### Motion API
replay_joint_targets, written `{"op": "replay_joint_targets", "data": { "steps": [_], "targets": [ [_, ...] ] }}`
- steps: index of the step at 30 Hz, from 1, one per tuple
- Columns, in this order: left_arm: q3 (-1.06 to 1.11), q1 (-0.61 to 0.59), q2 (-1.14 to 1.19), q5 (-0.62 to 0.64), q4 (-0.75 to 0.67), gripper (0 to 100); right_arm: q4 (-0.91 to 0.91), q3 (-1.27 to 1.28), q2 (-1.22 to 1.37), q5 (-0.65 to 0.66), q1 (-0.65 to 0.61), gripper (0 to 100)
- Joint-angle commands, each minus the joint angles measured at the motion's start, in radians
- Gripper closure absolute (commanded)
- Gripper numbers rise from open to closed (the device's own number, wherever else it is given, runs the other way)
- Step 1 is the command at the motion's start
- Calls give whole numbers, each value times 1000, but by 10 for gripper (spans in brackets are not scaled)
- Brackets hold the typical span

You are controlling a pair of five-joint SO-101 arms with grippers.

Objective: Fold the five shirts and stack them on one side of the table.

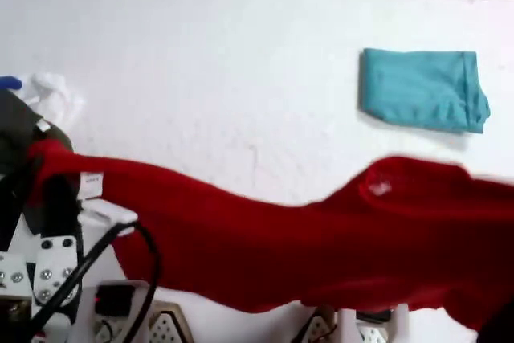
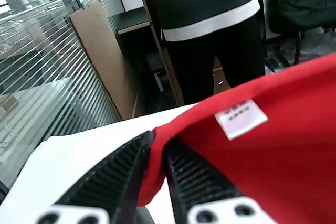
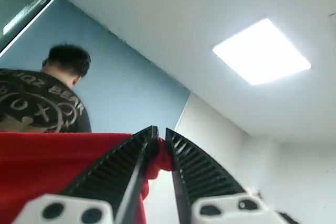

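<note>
A red shirt (image 1: pixel 305 238) hangs stretched across the front of the table, held up at both ends. My left gripper (image 2: pixel 157 150) is shut on one corner of the red shirt (image 2: pixel 273 161), close to its white label (image 2: pixel 240 118); in the high view this end is at the left, by the arm (image 1: pixel 48 198). My right gripper (image 3: pixel 160 142) is shut on the other end of the red shirt (image 3: pixel 58 166) and points upward. A folded teal shirt (image 1: pixel 424 90) lies flat at the back right of the white table (image 1: pixel 225 78).
A crumpled white cloth (image 1: pixel 55 95) lies at the table's left edge, beside a dark object. Arm bases and a black cable (image 1: pixel 96 255) crowd the front edge. A person stands beyond the table's far side.
</note>
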Motion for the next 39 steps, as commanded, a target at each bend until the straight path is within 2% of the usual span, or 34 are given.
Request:
{"op": "replay_joint_targets", "data": {
  "steps": [1, 8, 13, 16, 18, 21, 23, 30, 35, 39],
  "targets": [
    [54, -2, 121, -12, -57, 973, -21, 52, 156, 3, 2, 981],
    [150, 6, 480, -12, -247, 973, -48, 374, 421, 5, 1, 981],
    [148, 9, 810, -8, -402, 973, -216, 606, 644, 5, -2, 981],
    [105, 9, 1007, -9, -508, 973, -329, 634, 814, 5, -19, 981],
    [16, 9, 1140, -9, -531, 973, -383, 597, 915, 3, -22, 981],
    [-186, 2, 1324, -9, -502, 973, -401, 466, 1055, -3, -22, 981],
    [-351, 2, 1436, -9, -434, 973, -354, 368, 1130, -3, -22, 981],
    [-837, 5, 1783, -14, -141, 973, 4, 150, 1330, -2, -96, 981],
    [-1012, 8, 1992, -80, 3, 973, 150, 141, 1440, -5, -151, 981],
    [-1035, -3, 2051, -86, 20, 973, 213, 135, 1488, -5, -148, 981]
  ]
}}
